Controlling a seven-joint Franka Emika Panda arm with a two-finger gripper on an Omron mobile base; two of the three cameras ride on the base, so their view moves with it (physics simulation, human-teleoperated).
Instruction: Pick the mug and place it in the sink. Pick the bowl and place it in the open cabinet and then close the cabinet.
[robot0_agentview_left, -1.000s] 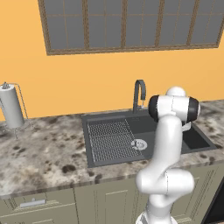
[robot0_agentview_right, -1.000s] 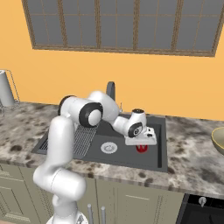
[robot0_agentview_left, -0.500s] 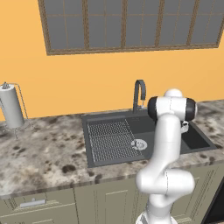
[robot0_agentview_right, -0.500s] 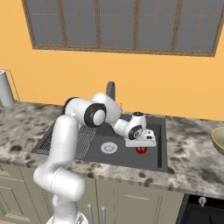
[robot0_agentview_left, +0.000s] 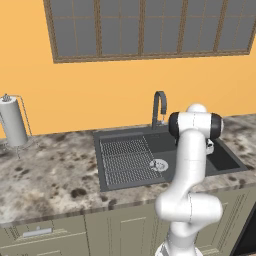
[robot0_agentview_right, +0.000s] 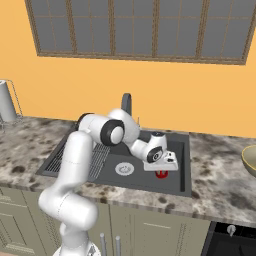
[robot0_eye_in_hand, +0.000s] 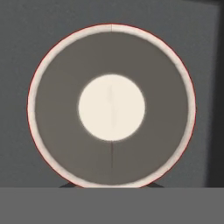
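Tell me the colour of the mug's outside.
Red, clearest in the right base view: the mug under the hand.

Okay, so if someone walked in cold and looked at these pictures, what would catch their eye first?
Probably the white arm bent low over the dark sink, its gripper just above the red mug inside the basin. In the hand view, the mug's pale round mouth looms large. The tan bowl waits on the counter, far right.

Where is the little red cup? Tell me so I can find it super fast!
Find the dark grey sink in the speckled counter under the window. Look into its deep basin on the right, just below the robot's white hand. The mug is there, the one small red thing, much smaller than the tan bowl at the counter's far right.
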